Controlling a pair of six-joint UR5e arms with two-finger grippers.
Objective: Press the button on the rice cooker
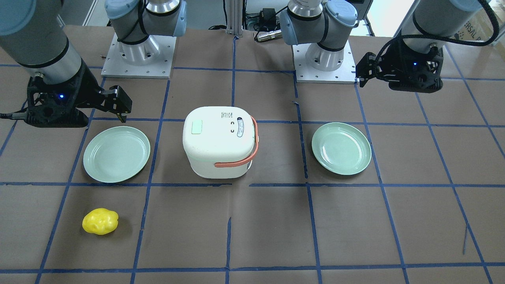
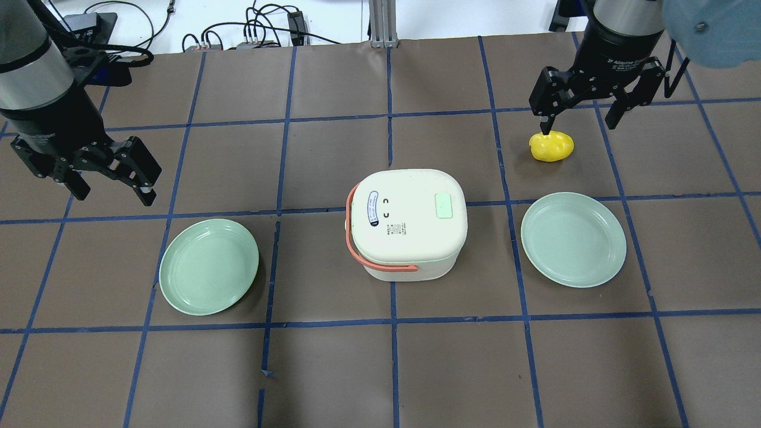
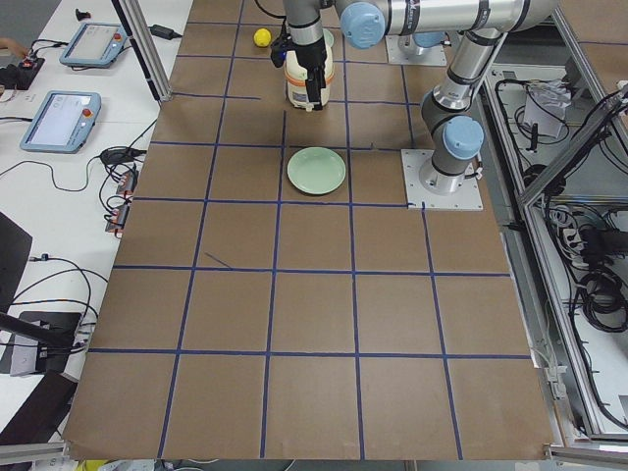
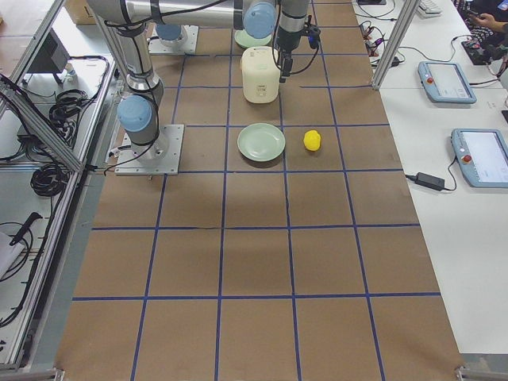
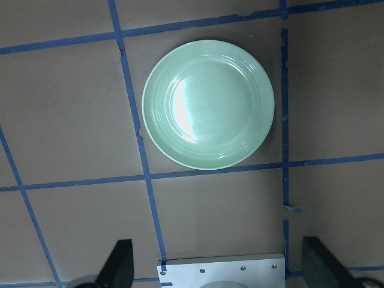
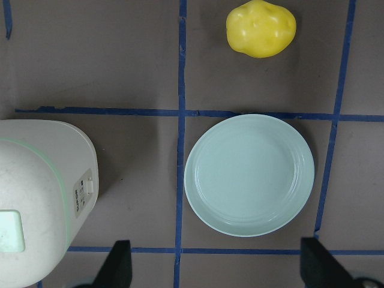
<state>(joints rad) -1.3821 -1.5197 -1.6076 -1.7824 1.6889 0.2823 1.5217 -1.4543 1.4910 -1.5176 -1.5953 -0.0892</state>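
Front-facing and overhead views: high, on opposite sides of the surface (image 2: 333, 368), looking steeply down at middle range; both take in the rice cooker (image 2: 407, 223), the left plate (image 2: 208, 266) and the right plate (image 2: 573, 239). Two end views: high, distant, looking along the surface. Wrist views: close, straight down; left on the left plate, right on the right plate, the rice cooker's edge and the yellow object (image 6: 261, 28).

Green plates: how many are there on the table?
2. One green plate lies to the robot's left of the rice cooker. The other plate lies to its right, near the yellow object. Both are empty, and none seems hidden.
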